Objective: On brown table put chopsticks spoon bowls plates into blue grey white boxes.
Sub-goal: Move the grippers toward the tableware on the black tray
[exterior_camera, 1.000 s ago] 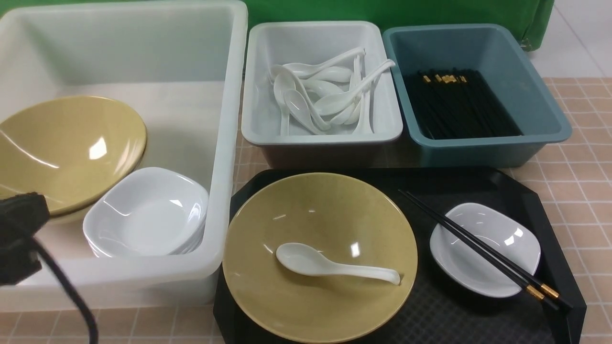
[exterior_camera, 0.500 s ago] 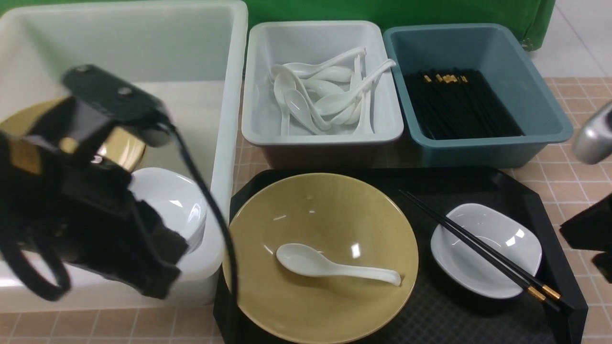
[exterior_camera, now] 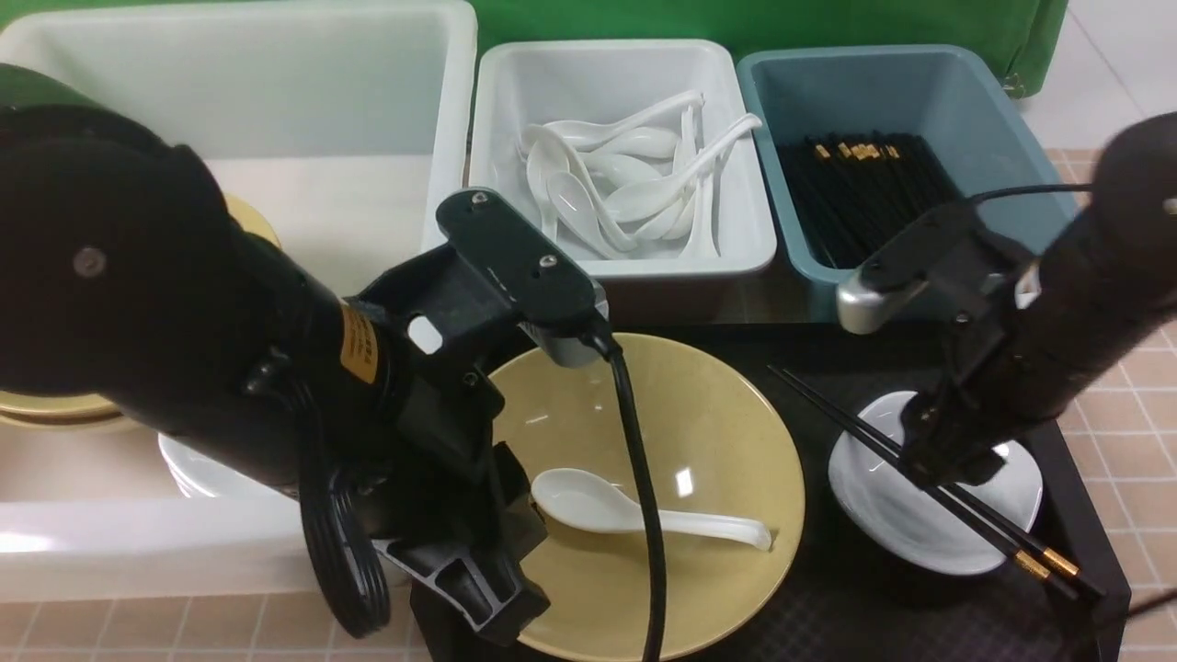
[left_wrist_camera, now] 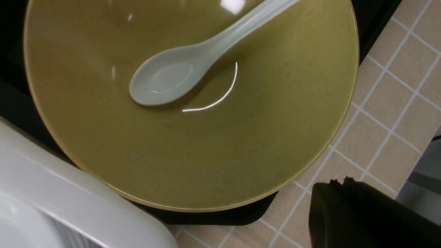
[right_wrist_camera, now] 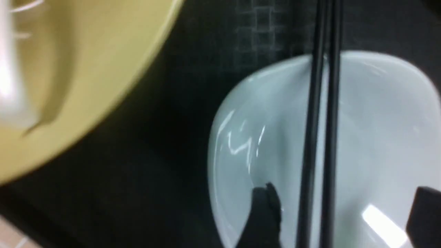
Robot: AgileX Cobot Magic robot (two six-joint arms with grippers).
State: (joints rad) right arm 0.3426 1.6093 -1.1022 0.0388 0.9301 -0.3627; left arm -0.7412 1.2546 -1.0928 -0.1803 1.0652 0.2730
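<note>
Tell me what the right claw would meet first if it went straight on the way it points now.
Most likely the chopsticks: the open right claw straddles the pair, which lies across the white plate. The plate comes next; depth to the sticks is unclear.

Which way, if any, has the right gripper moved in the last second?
Yes. The right gripper came in from the right and now hangs over the white plate.
</note>
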